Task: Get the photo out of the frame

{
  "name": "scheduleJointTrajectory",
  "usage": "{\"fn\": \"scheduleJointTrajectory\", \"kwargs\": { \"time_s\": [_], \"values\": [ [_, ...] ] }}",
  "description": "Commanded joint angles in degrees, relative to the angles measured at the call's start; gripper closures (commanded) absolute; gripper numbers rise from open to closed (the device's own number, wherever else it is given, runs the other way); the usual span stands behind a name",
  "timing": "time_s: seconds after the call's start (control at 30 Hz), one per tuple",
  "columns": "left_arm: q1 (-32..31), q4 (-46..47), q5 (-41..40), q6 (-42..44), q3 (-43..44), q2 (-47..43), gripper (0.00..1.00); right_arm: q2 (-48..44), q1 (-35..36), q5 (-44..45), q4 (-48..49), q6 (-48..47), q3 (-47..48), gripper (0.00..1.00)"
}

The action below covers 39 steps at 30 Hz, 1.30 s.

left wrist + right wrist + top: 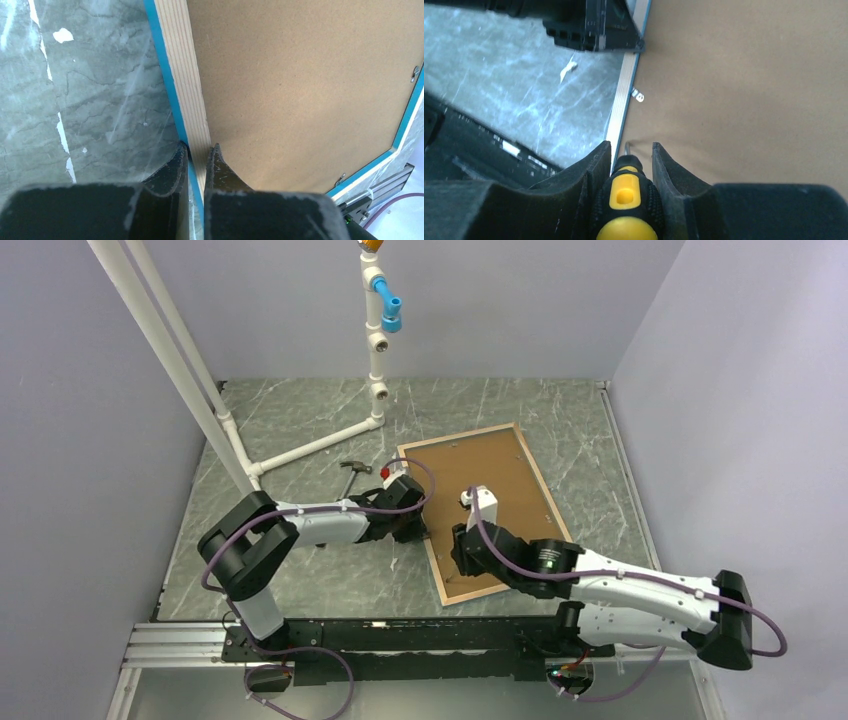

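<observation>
The frame (500, 475) lies face down mid-table, its brown backing board up, so the photo is hidden. My left gripper (418, 528) is at the frame's left edge. In the left wrist view its fingers (220, 167) pinch the pale wood rim (182, 65), with the gripper (199, 150) shut on it. My right gripper (460, 545) hangs over the board's near-left part, shut on a black-and-yellow screwdriver (626, 195). The screwdriver tip (627, 146) meets the board just inside the rim, below a small metal tab (638, 95).
A hammer (352, 472) lies left of the frame, beside a white pipe stand (375, 370) with a blue fitting (388, 305). More metal tabs (415, 74) sit along the board's far edge. A black rail (400, 635) runs along the near table edge.
</observation>
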Motion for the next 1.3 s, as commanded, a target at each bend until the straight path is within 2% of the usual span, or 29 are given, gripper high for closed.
{"fn": "scheduleJointTrajectory", "kwargs": {
  "time_s": [0.0, 0.3, 0.7, 1.27],
  "values": [
    [1.3, -5.6, -2.3, 8.9, -4.0, 2.7, 1.00, 5.7, 1.6, 7.7, 4.1, 1.1, 2.6, 1.00],
    [1.5, -4.4, -0.7, 8.5, -3.0, 3.8, 1.00, 10.7, 2.1, 12.7, 8.1, -2.6, 5.8, 1.00],
    [1.5, -1.9, 0.3, 7.1, -4.9, 3.6, 1.00, 9.3, 2.1, 13.4, 11.2, -4.9, 6.8, 1.00],
    [1.5, 0.5, 2.0, 5.9, -6.3, 3.5, 1.00, 14.2, 2.0, 14.6, 17.1, -7.2, 7.7, 1.00]
  ]
}}
